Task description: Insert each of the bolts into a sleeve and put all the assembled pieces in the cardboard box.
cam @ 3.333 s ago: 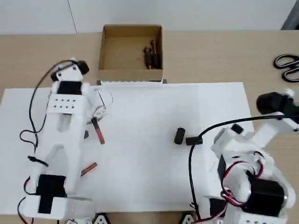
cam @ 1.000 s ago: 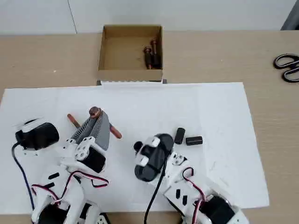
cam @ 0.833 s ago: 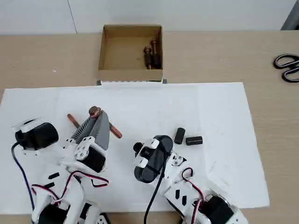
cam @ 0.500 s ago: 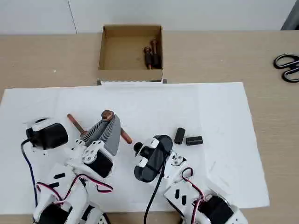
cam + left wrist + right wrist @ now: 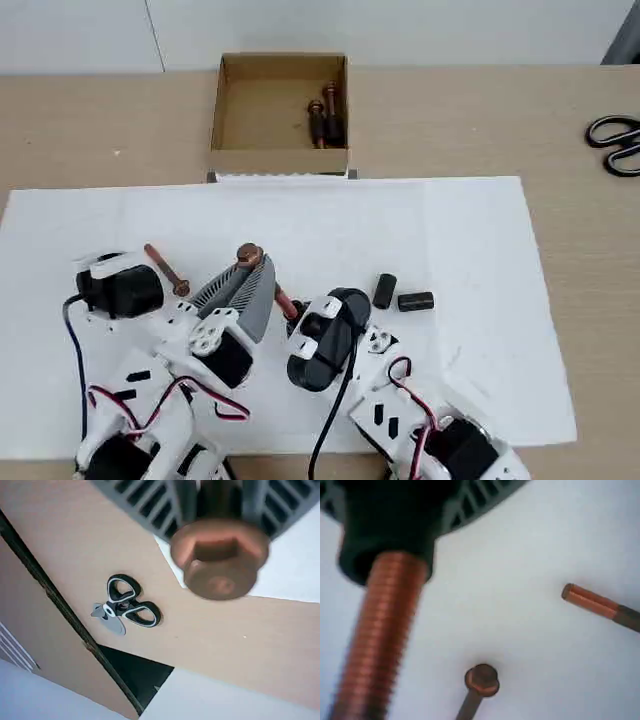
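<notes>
**Jaws.** The left gripper [image 5: 248, 270] is closed on a copper bolt [image 5: 249, 255]. Its grey ribbed fingers [image 5: 135, 495] clamp the shank just below the hexagonal flanged head [image 5: 220, 560], which stands clear of the fingertips. The rest of the shank slants out of the fingers toward the right gripper [image 5: 297, 318]. The right gripper is closed on a black sleeve [image 5: 385, 540]. The bolt's threaded end sits in the sleeve's bore, and a long run of thread [image 5: 377, 645] is exposed outside it.

**Sheet.** Both grippers hang over the middle of a white paper sheet [image 5: 450, 220], which covers the middle of the table [image 5: 100, 120].
- A loose bolt [image 5: 165, 268] lies flat on the sheet just beside the left arm, toward the sheet's left edge.
- Two loose sleeves [image 5: 384, 291] [image 5: 415, 300] lie close together near the sheet's middle. One points toward the far edge and the other lies crosswise.
- In the right wrist view, a bolt head [image 5: 481, 680] and a blunt copper shank end [image 5: 590, 602] rest on the sheet beyond the held sleeve. Which of them is the loose bolt of the high view cannot be told.

**Table.** The cardboard box [image 5: 280, 160] stands open on the bare wood, against the sheet's far edge and at about that edge's middle. Two assembled pieces [image 5: 322, 118] lie side by side along its right wall. Black-handled scissors [image 5: 615, 145] lie at the table's right edge.
</notes>
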`<state>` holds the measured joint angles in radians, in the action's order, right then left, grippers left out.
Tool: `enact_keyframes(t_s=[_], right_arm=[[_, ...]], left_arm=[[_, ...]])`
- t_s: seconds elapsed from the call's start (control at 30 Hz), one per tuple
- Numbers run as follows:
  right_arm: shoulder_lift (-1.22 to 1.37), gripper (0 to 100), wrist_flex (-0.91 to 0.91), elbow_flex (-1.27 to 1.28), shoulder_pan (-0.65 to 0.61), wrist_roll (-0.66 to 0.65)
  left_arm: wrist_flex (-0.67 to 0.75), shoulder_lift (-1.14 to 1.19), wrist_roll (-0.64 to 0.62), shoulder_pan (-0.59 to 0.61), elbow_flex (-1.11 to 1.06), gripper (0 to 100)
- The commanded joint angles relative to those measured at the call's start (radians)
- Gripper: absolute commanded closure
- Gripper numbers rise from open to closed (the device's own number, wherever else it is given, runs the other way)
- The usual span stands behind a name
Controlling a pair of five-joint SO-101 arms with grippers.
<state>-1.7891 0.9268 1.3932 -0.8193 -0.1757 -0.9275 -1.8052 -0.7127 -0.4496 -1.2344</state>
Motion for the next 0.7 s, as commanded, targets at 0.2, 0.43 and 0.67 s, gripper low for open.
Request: enact_keyframes(t_s=[0.2,0.43,0.67], right_arm=[[-0.005,99.5,-0.045,-0.017,-0.002,-0.008],[-0.005,99.5,-0.045,-0.015,-0.004,-0.005],[-0.005,99.5,-0.045,-0.017,-0.004,-0.008]], left_arm=[[0.005,-0.009,0.002,-0.005,-0.028,100],[0.014,-0.009,0.002,-0.003,-0.039,100],[0.094,-0.011,0.008,-0.002,-0.11,100]])
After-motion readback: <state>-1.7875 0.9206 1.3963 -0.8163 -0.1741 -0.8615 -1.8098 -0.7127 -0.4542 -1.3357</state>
